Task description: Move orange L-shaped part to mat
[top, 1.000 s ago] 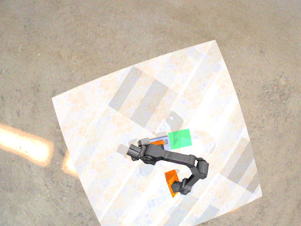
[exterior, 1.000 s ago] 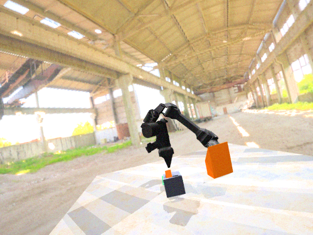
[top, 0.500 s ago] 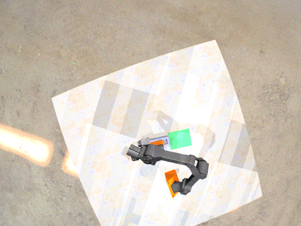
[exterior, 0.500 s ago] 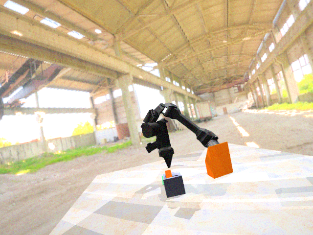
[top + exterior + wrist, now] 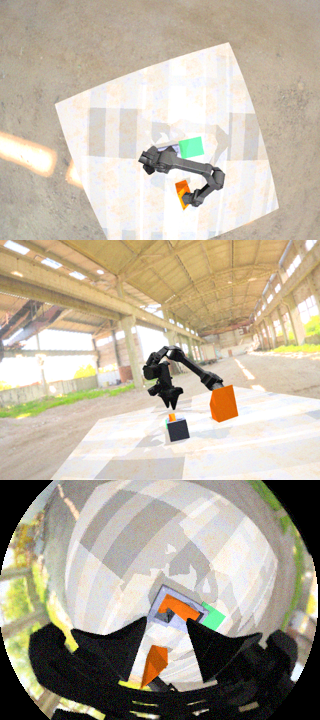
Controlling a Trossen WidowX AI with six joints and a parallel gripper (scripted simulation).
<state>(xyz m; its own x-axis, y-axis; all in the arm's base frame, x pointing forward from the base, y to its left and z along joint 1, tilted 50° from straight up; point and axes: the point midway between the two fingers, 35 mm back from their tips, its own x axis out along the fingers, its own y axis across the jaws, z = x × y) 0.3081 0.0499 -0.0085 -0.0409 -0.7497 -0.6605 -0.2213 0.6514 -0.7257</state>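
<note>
1. Gripper is hanging above the tray, fingers spread, pinching nothing.
2. Orange part is sticking up from the pocket at one end, so tipping looks done; pinching, lifting and placing are left.
3. Tray is reading as a dark matte block; the part is a smooth, flat L.
4. Green mat is lying flat, touching the tray's side.

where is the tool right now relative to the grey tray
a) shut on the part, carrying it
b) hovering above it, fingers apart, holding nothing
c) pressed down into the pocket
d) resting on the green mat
b: the exterior view shows the tool clear above the grey tray, fingers apart, while the orange L-shaped part pokes up from the pocket ungripped.
</note>
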